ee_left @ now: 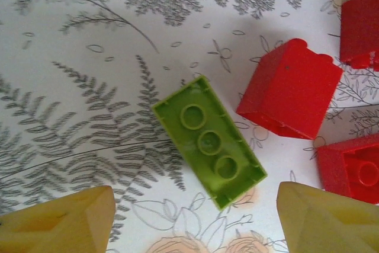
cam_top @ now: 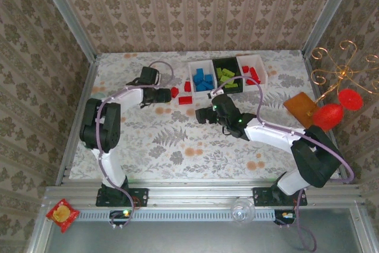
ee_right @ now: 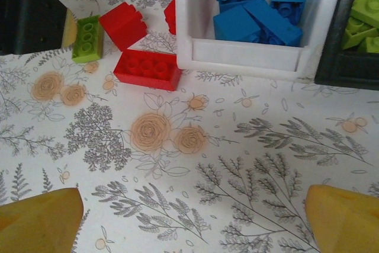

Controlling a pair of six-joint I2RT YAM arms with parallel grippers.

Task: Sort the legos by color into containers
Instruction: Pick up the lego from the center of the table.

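Noted the right gripper nearest of all, jaws spread wide above the bare flowered table, with nothing between them. Found the left gripper a little farther out, low over a lime green brick, fingers parted to either side of its near end, touching nothing and gripping nothing. Saw that brick lying flat with its hollow side up, three rings inside a rim, and askew to the line between the fingers. Judged it light, stiff and hard-shelled, in no danger from a firm squeeze, yet smooth enough on its walls to skid or pop out under a crooked pinch. Reckoned the best hold lay across the two long flat sides near the middle, after a turn of the wrist to square up. Marked a red block just beside it, apart by a narrow gap and likely to be nudged by the right-hand finger, with two more red bricks close around. Made out the trays beyond them at the far side: a white tray holding blue bricks, next a black tray with green ones, then another white tray with red. Placed the loose green brick well apart from the black tray, with the white one between.
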